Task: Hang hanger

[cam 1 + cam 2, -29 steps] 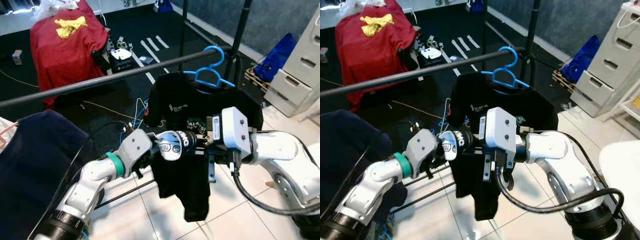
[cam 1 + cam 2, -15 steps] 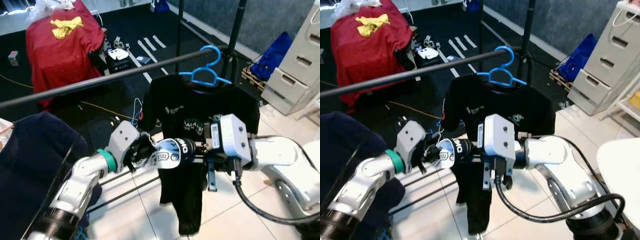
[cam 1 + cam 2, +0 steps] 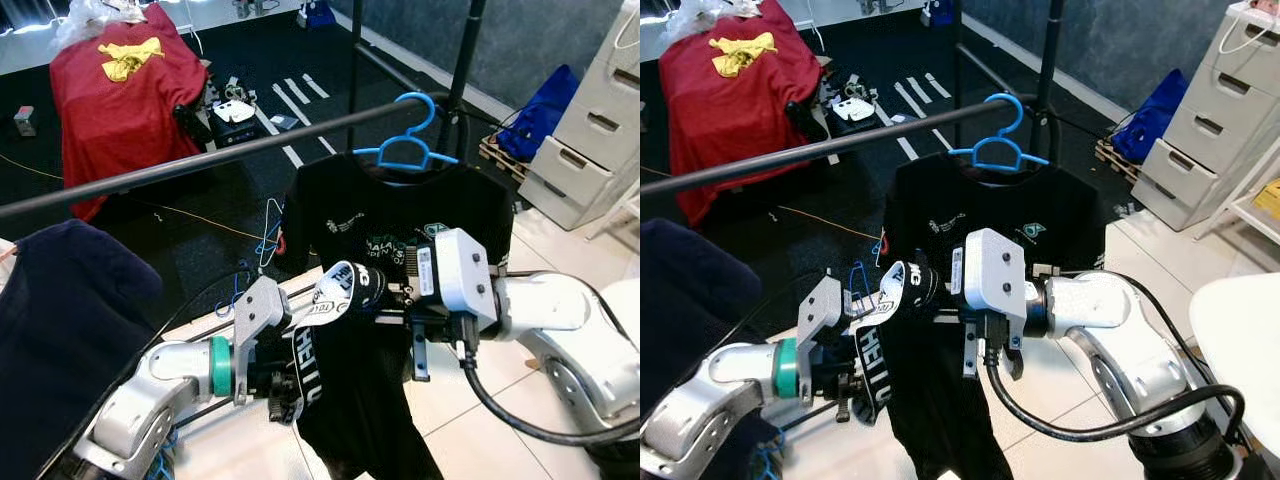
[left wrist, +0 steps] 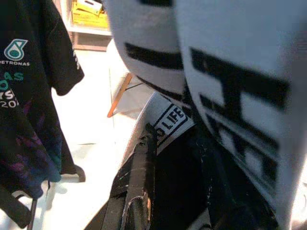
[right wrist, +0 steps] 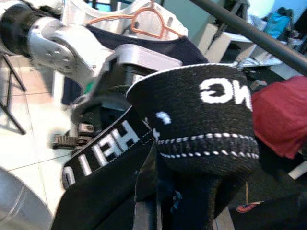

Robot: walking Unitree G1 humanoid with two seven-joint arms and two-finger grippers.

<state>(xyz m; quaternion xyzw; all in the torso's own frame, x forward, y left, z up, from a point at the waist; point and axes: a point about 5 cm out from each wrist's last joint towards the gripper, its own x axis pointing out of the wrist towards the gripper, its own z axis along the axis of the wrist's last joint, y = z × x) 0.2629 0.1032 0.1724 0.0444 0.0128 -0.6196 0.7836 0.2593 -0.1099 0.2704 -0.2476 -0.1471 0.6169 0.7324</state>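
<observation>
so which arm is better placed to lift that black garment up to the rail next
Probably the right. The right gripper holds the black garment's lettered waistband well below the rail and the blue hanger. The left gripper grips the same waistband lower down, farther from the rail.

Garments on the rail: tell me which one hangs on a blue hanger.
The black printed T-shirt on the blue hanger, ahead of the right gripper. The dark navy garment at the robot's left hangs on a different, pale hanger.

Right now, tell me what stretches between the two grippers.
A black garment with a white-lettered waistband spans from the left gripper up to the right gripper, seen in the left eye view.
</observation>
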